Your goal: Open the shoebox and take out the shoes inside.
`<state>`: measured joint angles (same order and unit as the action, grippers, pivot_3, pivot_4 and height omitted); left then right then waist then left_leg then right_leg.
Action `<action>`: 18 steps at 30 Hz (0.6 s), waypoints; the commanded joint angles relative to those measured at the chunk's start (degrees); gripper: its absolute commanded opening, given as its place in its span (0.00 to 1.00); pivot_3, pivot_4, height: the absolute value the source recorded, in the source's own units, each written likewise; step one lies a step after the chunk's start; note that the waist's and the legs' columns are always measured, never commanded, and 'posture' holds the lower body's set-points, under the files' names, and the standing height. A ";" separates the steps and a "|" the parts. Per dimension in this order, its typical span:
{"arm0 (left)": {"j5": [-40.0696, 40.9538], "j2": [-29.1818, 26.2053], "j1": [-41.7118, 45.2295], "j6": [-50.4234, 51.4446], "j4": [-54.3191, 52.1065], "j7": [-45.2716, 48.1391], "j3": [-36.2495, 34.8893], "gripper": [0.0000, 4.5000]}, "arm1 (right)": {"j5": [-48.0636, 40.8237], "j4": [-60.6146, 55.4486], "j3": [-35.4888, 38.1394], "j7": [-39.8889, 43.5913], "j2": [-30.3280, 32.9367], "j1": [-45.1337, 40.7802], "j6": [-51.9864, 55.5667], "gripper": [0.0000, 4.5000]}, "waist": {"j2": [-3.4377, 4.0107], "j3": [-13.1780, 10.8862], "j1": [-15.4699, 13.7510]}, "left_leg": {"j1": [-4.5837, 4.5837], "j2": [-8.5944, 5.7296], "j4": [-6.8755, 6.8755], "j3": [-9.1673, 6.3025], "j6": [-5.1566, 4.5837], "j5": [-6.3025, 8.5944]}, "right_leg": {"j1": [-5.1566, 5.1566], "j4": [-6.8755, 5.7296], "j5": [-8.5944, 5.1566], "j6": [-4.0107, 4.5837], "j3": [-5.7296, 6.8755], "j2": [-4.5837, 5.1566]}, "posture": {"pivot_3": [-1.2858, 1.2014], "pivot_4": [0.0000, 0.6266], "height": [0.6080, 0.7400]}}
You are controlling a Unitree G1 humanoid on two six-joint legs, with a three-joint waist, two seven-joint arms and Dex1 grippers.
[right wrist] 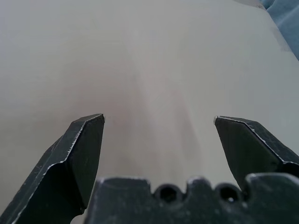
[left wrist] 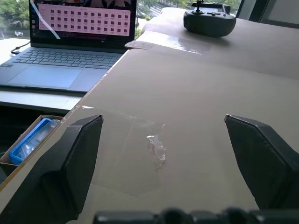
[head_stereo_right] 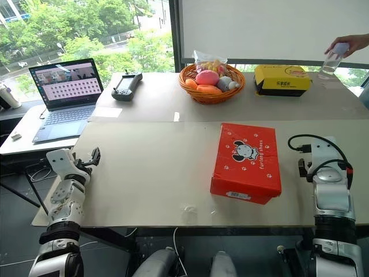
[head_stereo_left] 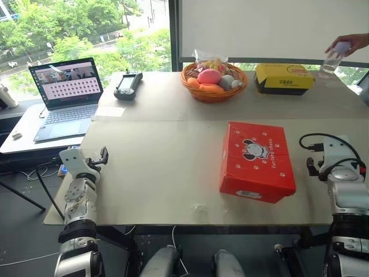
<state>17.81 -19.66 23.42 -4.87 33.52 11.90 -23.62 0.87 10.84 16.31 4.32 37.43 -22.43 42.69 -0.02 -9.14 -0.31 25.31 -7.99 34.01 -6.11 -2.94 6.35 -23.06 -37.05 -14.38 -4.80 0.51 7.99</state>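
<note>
indoors, beige table point(head_stereo_left: 150, 173) by window point(head_stereo_left: 86, 29), closed shoebox point(head_stereo_left: 256, 161), left gripper point(left wrist: 163, 135) and right gripper point(right wrist: 159, 126) spread wide, empty

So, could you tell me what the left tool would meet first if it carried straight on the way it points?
Probably nothing soon: ahead of the open left tool is bare table. The black controller sits far along that line, slightly off to the side, though depth is unclear.
</note>
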 commanded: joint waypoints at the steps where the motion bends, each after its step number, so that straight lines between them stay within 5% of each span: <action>1: -0.07 -0.96 0.89 1.18 -1.28 4.77 2.23 1.00 | 0.50 -1.37 0.98 -0.84 0.47 -1.34 -1.43 0.98 | 0.00 0.00 -0.01 | 0.00 0.00 0.00 0.00 0.00 0.00 | 0.00 0.00 0.00 0.00 0.00 0.00 | 0.52 0.24 1.00; 6: 1.60 -5.18 4.23 6.99 -4.90 27.23 12.18 1.00 | -0.65 -2.32 -1.27 6.85 4.05 -1.31 -2.34 0.98 | 0.00 0.00 -0.31 | 0.01 -0.01 0.02 0.01 0.00 0.00 | -0.05 -0.01 0.01 0.02 0.08 -0.03 | 0.52 0.24 1.00; 9: 2.11 -10.49 4.29 11.46 -11.20 42.62 19.03 1.00 | -4.05 -5.00 -3.24 18.62 8.85 -0.02 -3.94 0.98 | 0.01 -0.01 0.51 | 0.13 -0.01 0.08 0.03 0.00 0.00 | 0.00 0.02 0.03 0.03 0.04 -0.04 | 0.52 0.24 1.00; 13: 3.17 -14.80 3.85 16.24 -16.80 52.54 23.30 1.00 | -6.14 -8.23 -5.89 29.21 14.56 3.81 -3.95 0.98 | 0.02 0.00 1.14 | 0.23 0.05 0.06 0.00 -0.01 -0.01 | -0.05 0.05 0.05 0.23 0.04 -0.11 | 0.52 0.24 1.00; 18: 3.18 -14.64 5.61 17.86 -18.18 55.55 25.16 0.66 | -6.20 -7.96 -6.46 31.87 16.26 4.49 -3.00 0.95 | 0.00 -0.01 1.73 | 0.22 0.12 0.02 0.00 -0.02 -0.01 | -0.08 0.03 -0.10 0.23 0.00 -0.09 | 0.52 0.24 1.00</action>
<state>20.34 -34.16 27.38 12.76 16.73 66.61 1.73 -5.08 4.27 9.48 35.64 52.60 -17.11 39.87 -0.02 -9.15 1.42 25.53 -7.85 34.02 -6.11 -2.96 6.35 -23.15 -37.02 -14.51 -4.60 0.52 7.90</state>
